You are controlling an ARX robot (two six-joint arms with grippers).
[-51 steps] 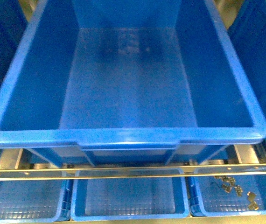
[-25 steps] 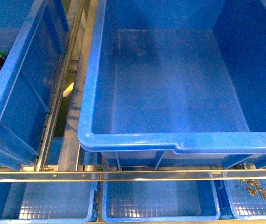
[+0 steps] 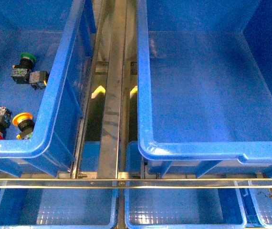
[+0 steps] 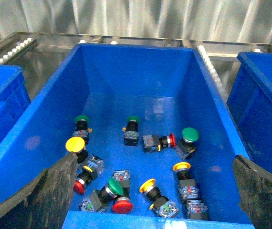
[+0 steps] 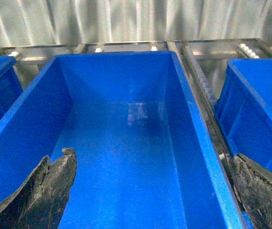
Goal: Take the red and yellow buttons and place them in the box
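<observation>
Hazy overhead glare inside box

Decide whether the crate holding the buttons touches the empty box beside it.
Apart. The front view shows the button crate and the box standing side by side, with metal rails and a dark gap between their rims.

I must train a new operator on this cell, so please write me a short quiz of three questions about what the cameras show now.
1. True or false: the box has no button in it yet.
2. In the left wrist view, how many yellow-capped buttons lie in the source crate? A) one B) three C) six
3. Fill in the missing word: the left gripper and the right gripper both have their jaws ___.
Key: 1 true; 2 B; 3 open.
</observation>
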